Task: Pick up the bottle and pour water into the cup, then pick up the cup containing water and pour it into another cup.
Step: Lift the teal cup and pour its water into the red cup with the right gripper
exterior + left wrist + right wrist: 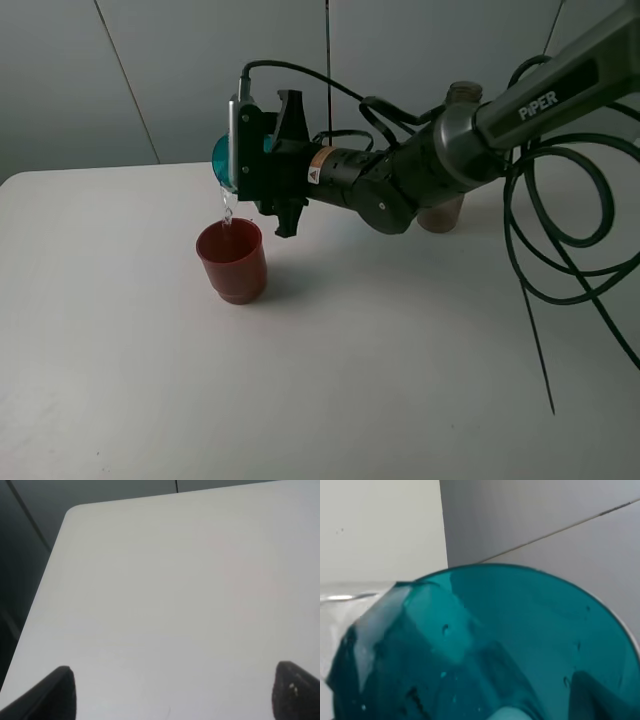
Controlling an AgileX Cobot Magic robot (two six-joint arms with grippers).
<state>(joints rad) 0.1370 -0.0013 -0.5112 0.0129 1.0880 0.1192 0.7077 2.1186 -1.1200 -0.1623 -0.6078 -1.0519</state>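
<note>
right gripper: the right gripper (285,160) is reaching across to the left half of the exterior high view and is clamped tight on the teal cup (221,160). The wrist is rolled, so the cup lies tipped on its side.
teal cup: held up in the air, mouth pointing left and a bit down, right over the red cup (232,262). In the right wrist view the teal cup (485,650) fills the lower part of the picture, droplets stuck on the inside wall.
water: a thin stream of water (227,208) runs off the teal cup's lip straight down into the red cup's mouth.
red cup: standing upright on the white table (330,370), left of centre. It's just under the teal cup, and the two aren't touching.
bottle: the bottle (452,150) is at the back right, mostly hidden behind the right arm. Only the capless neck pokes out above the arm and a bit of the base below it. Well apart from both cups.
left gripper: the left gripper (172,690) shows only as two dark fingertips (57,692) in its own wrist view, spread wide with nothing but bare table between them. I can't spot it in the exterior high view.
cables: black cables (565,220) loop off the right arm on the right side.
</note>
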